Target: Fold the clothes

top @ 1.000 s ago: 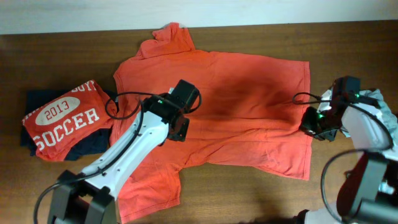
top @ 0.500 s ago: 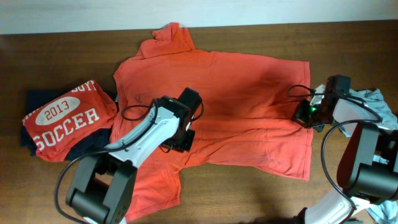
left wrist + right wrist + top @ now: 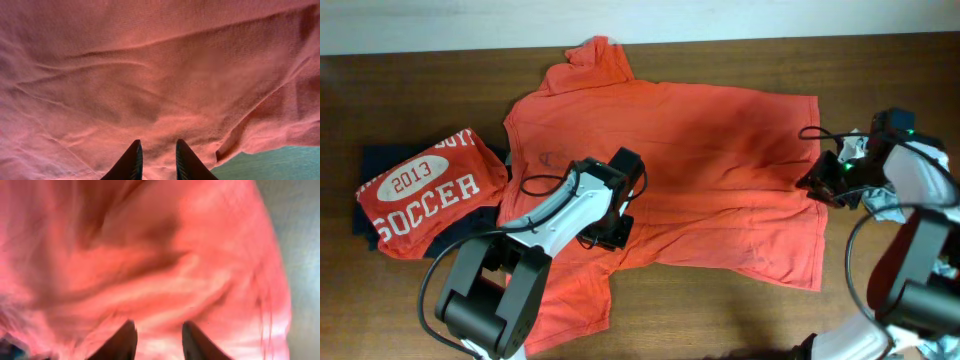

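The large orange-red T-shirt (image 3: 720, 150) lies spread flat on the wooden table, collar to the left, hem to the right. My left gripper (image 3: 613, 228) is low over its lower left part, near the front sleeve. In the left wrist view (image 3: 157, 150) the jaws stand slightly apart over wrinkled orange cloth (image 3: 150, 75), with nothing held. My right gripper (image 3: 818, 186) is at the shirt's right hem. In the blurred right wrist view (image 3: 159, 330) the jaws are apart over orange cloth (image 3: 150, 245).
A folded red "SOCCER" shirt (image 3: 425, 190) lies on a dark navy one (image 3: 470, 232) at the left. A light grey-blue garment (image 3: 892, 205) lies at the right edge under my right arm. The back wall runs along the top.
My left gripper has moved toward the front edge along the orange shirt. My right gripper has shifted a little along the right hem toward the back. The shirt has hardly moved.
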Robot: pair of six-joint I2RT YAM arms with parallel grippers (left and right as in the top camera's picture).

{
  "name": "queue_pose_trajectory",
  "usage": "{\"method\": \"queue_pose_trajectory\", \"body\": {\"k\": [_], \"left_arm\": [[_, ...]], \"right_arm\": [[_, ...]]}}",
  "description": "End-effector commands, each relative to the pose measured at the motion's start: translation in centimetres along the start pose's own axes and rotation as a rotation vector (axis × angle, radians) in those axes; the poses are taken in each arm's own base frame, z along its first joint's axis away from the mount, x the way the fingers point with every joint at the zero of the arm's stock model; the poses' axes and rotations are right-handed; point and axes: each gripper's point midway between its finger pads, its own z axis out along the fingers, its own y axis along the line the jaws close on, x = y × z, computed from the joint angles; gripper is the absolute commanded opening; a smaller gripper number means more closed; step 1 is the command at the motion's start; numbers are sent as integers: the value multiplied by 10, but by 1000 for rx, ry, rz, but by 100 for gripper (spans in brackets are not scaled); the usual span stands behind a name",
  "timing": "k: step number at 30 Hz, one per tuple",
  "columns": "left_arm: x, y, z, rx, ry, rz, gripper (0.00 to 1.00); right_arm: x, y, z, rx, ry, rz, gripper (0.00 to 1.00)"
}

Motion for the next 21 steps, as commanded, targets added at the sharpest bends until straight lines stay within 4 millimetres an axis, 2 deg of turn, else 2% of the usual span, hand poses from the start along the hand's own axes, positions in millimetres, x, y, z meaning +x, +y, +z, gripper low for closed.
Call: {"method": "queue_pose_trajectory", "body": {"k": [1, 4, 6, 8, 10, 16, 21], "left_arm": [[0, 3, 3, -16, 4, 38, 23], [0, 4, 3, -17, 4, 64, 23], [0, 5, 3, -23, 3, 70, 23], [0, 5, 3, -23, 3, 70, 23], [-1, 4, 3, -22, -2, 70, 23], [-2, 4, 3, -22, -4, 70, 23], [-2, 4, 3, -22, -4, 70, 23]], "right_arm": [[22, 18, -29, -23, 15, -39, 36], [56, 7, -30, 59, 140, 6, 37], [72, -1, -26, 117, 197, 35, 38], [89, -6, -16, 153, 250, 67, 39], [106, -12, 2, 179, 290, 103, 40], [132, -50, 43, 330, 278, 173, 40], [145, -86, 51, 484, 238, 269, 40]]}}
